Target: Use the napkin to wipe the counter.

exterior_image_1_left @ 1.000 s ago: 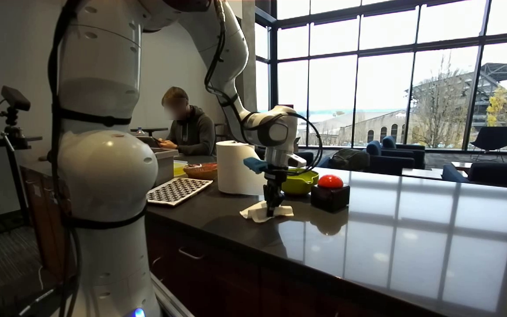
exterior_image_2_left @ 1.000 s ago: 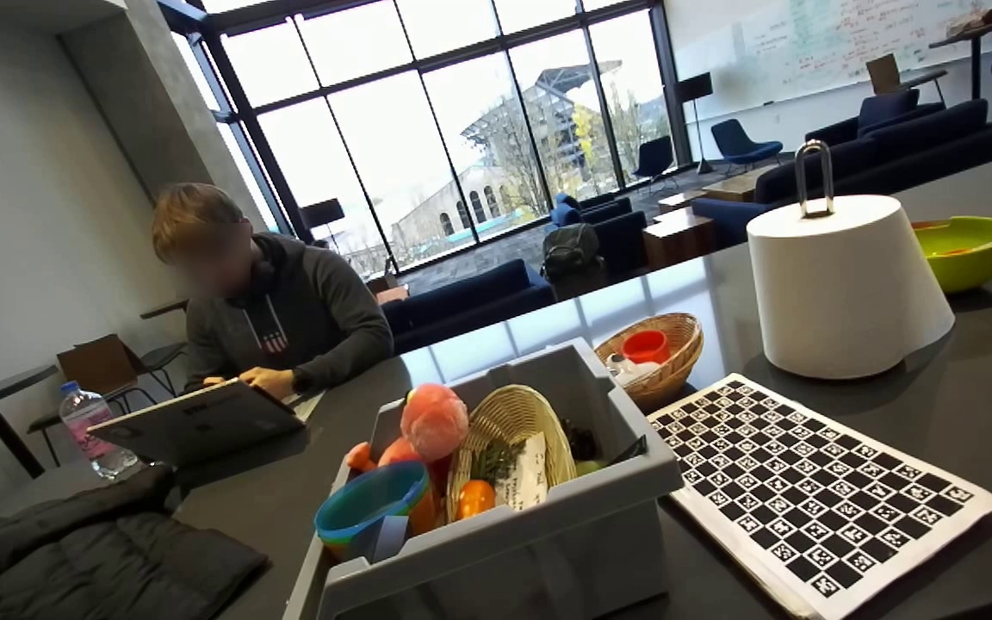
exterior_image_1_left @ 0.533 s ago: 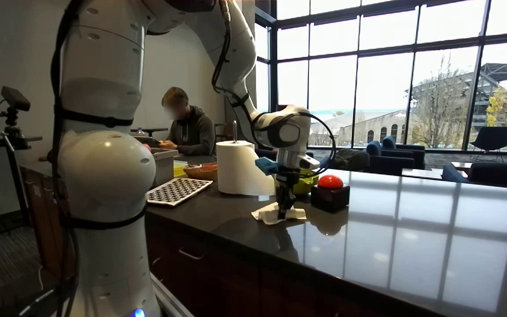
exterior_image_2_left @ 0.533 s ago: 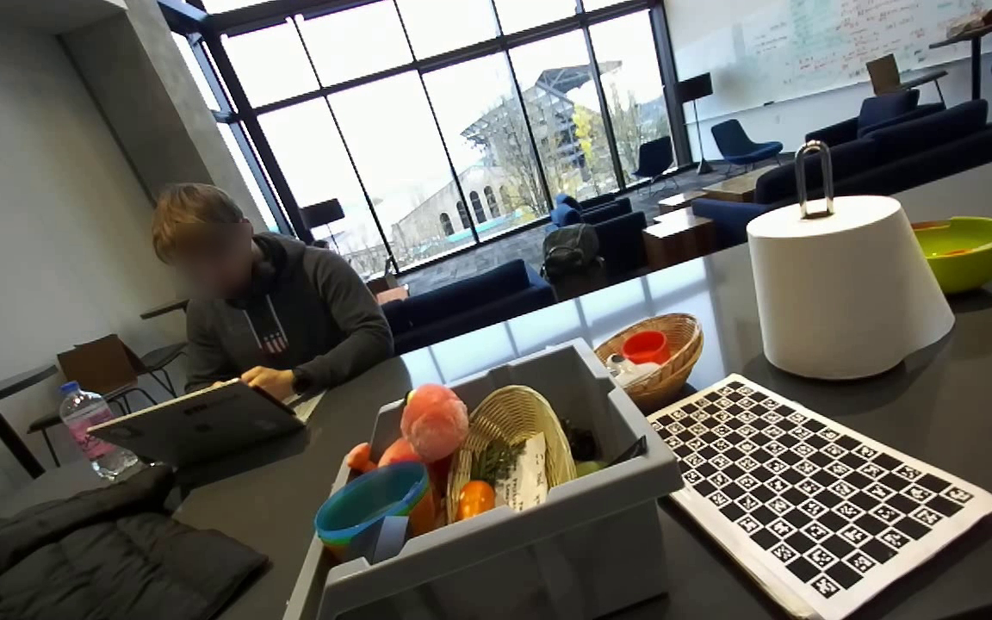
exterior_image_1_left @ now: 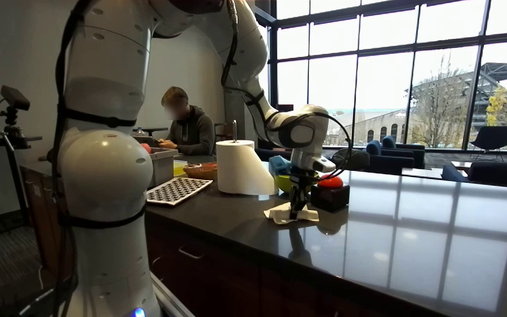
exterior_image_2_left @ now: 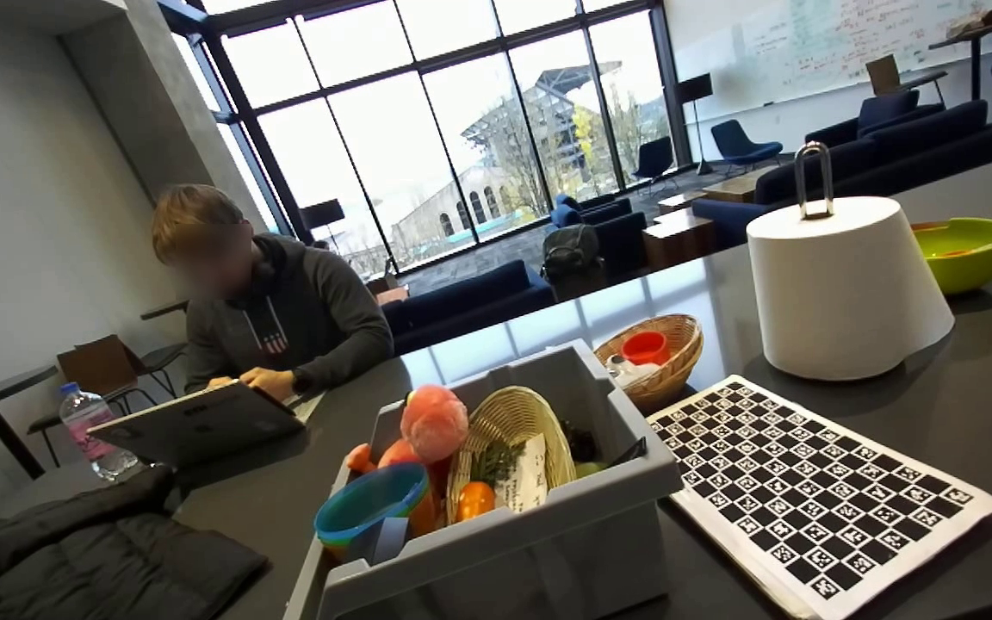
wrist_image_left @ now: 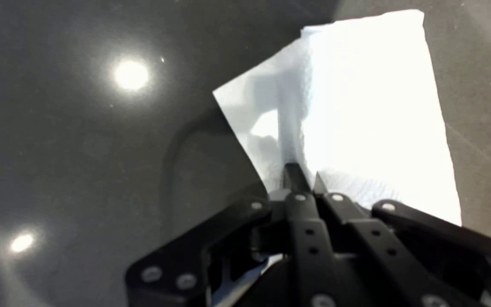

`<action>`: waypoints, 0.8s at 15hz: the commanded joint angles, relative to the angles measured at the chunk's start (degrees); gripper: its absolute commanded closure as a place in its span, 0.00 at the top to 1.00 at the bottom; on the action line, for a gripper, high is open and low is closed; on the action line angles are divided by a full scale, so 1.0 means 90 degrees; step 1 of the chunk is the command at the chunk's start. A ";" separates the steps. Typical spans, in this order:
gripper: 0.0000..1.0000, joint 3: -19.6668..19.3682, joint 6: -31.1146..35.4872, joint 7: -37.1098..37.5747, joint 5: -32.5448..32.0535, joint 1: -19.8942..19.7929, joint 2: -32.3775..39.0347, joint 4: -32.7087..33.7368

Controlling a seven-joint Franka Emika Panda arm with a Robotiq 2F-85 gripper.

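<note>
A white napkin (exterior_image_1_left: 277, 214) lies flat on the dark, glossy counter (exterior_image_1_left: 236, 222), in front of a green bowl and a black box. My gripper (exterior_image_1_left: 294, 215) points down at the napkin's middle, with its fingertips low at the counter surface. In the wrist view the napkin (wrist_image_left: 369, 106) spreads out ahead of the gripper (wrist_image_left: 306, 177), its left part creased and shaded. The black fingers are close together with napkin at their tips. The exact pinch is partly hidden by the fingers. The napkin and gripper are out of view in an exterior view showing the counter (exterior_image_2_left: 720, 275).
A black box with a red button (exterior_image_1_left: 330, 198) stands just right of the gripper. Behind are the green bowl (exterior_image_1_left: 283, 184) and a paper towel roll (exterior_image_1_left: 238, 171). A checkered board (exterior_image_2_left: 806, 491), a wicker basket (exterior_image_2_left: 672, 370) and a grey bin (exterior_image_2_left: 530, 560) stand farther off. A person sits beyond.
In an exterior view my gripper has slid steadily to the right along the counter, and the napkin has moved with it. The other objects have stayed in place.
</note>
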 commanded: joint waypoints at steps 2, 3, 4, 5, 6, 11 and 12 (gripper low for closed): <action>0.00 0.0030 -0.0014 -0.0068 0.0183 -0.0013 0.0381 0.0233; 0.00 0.0056 -0.0018 -0.0067 0.0172 0.0017 0.0390 0.0231; 0.00 0.0077 -0.0021 -0.0071 0.0172 0.0037 0.0402 0.0236; 0.00 0.0109 -0.0014 -0.0083 0.0173 0.0065 0.0409 0.0231; 0.00 0.0145 -0.0022 -0.0089 0.0170 0.0103 0.0401 0.0220; 0.00 0.0361 0.0006 -0.0175 0.0160 0.0298 0.0426 0.0183; 0.00 0.0410 -0.0006 -0.0189 0.0145 0.0350 0.0420 0.0170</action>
